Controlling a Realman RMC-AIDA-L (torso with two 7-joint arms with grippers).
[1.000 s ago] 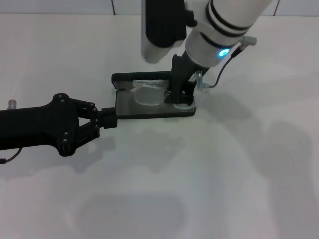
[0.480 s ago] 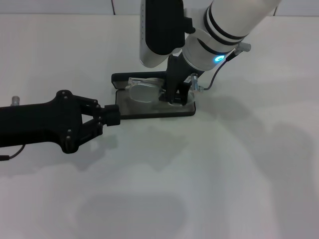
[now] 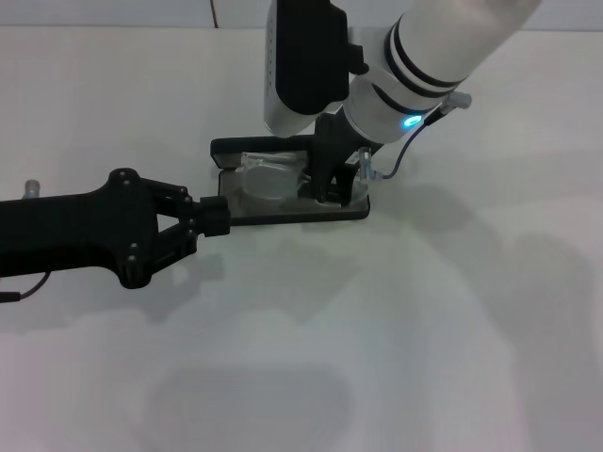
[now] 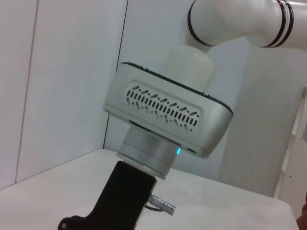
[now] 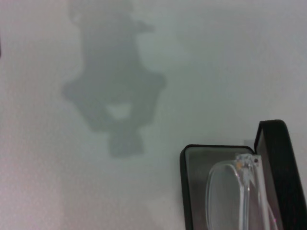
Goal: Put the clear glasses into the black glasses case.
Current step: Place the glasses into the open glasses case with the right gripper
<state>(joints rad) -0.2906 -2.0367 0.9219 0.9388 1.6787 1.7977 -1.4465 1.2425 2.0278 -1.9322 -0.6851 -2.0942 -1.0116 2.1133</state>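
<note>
Nearest, left gripper [image 3: 212, 217] well above the white table [image 3: 396, 339], fingertips drawn together over the left end of the black glasses case [image 3: 292, 209], nothing seen between them. Beyond, case lying open, grey lining up, lid raised at the far side. Inside, clear glasses [image 3: 268, 177], colourless and see-through, pinched by right gripper [image 3: 325, 193] at their right part.

Light was bright and even, falling from overhead. The white table [image 3: 452, 358] carried soft, blurred-edged shadows: a broad pale one near the robot and a fainter one to the right. In the right wrist view a gripper-shaped shadow [image 5: 115, 91] lay grey and soft, and that picture was hazy throughout. No hard glare appeared.
</note>
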